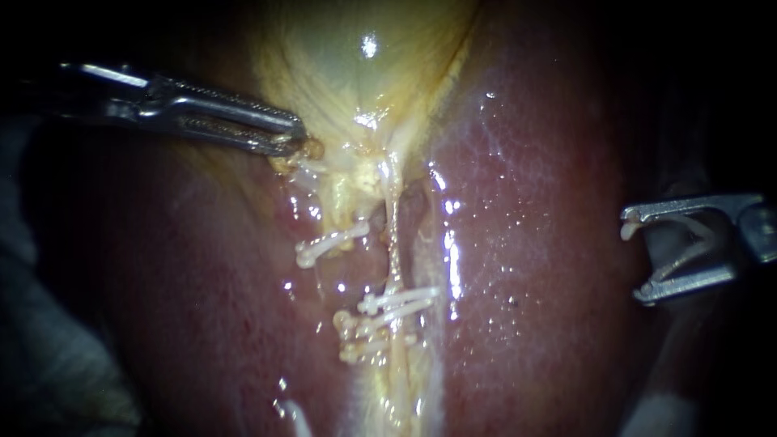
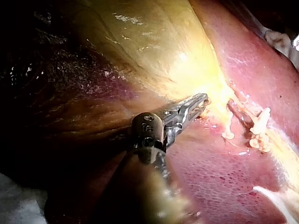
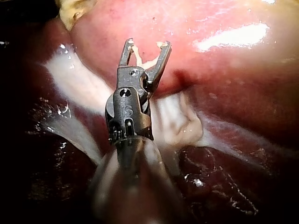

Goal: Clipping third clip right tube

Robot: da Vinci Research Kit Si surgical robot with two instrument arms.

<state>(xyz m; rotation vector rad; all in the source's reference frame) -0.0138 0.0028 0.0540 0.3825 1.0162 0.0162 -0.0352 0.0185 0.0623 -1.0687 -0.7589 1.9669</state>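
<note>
The yellow gallbladder (image 1: 364,65) narrows down into pale tubes over the red liver (image 1: 534,243). My left instrument (image 1: 295,139) comes in from the left and its jaws are shut on tissue at the gallbladder's neck (image 2: 202,100). The thin right tube (image 1: 394,243) runs down to a cluster of white clips (image 1: 396,307) lying across it. One more white clip (image 1: 328,243) sits on the left tube. My right instrument (image 1: 634,259) is out to the right, well apart from the tubes. Its jaws stand wide and hold a white clip (image 3: 147,60) between them (image 3: 147,44).
Wet, glistening liver surface lies between my right instrument and the tubes. Whitish tissue (image 3: 177,121) lies under the right instrument's shaft. Pale cloth (image 1: 48,372) shows at the lower left edge.
</note>
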